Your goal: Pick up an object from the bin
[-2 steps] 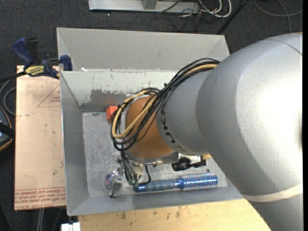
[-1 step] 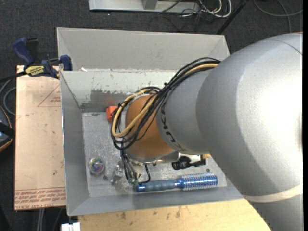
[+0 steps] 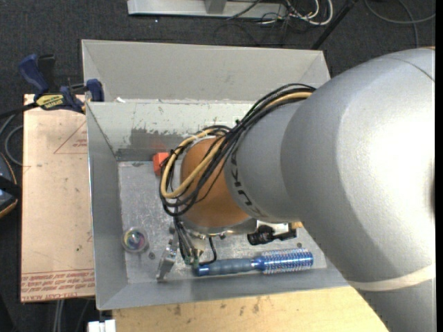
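My gripper (image 3: 168,260) reaches down to the bin floor near the front left, below the orange wrist cover. Just to its right, along the front wall, lies a blue hairbrush (image 3: 256,263), handle end towards the gripper and bristled head to the right. A small round clear ball with coloured specks (image 3: 134,240) rests on the floor a short way to the gripper's left. Nothing shows between the gripper's tips.
A small black clip-like thing (image 3: 266,235) lies behind the brush. An orange-red thing (image 3: 160,161) peeks out by the back wall, partly hidden by the wrist cover. The arm and its cables hide the bin's middle and right.
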